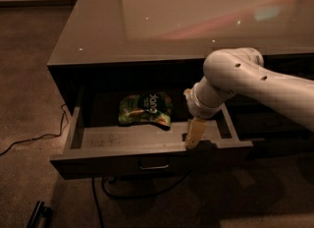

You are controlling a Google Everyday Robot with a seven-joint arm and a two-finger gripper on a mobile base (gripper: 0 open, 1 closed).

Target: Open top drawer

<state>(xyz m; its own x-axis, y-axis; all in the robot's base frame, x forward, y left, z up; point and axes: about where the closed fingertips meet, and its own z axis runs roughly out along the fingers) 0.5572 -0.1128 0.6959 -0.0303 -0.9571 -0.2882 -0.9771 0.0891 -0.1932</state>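
Top drawer (pixel 98 160) sits pulled well out of cabinet (pixel 147 35), snack bag (pixel 145 109) inside. Gripper (pixel 194 136) sits at its front rim, prob. to drag it; you can't tell its grip state

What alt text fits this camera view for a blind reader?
The top drawer of a dark cabinet stands open, a green snack bag inside. The robot's gripper sits at the drawer's front edge, right of the handle.
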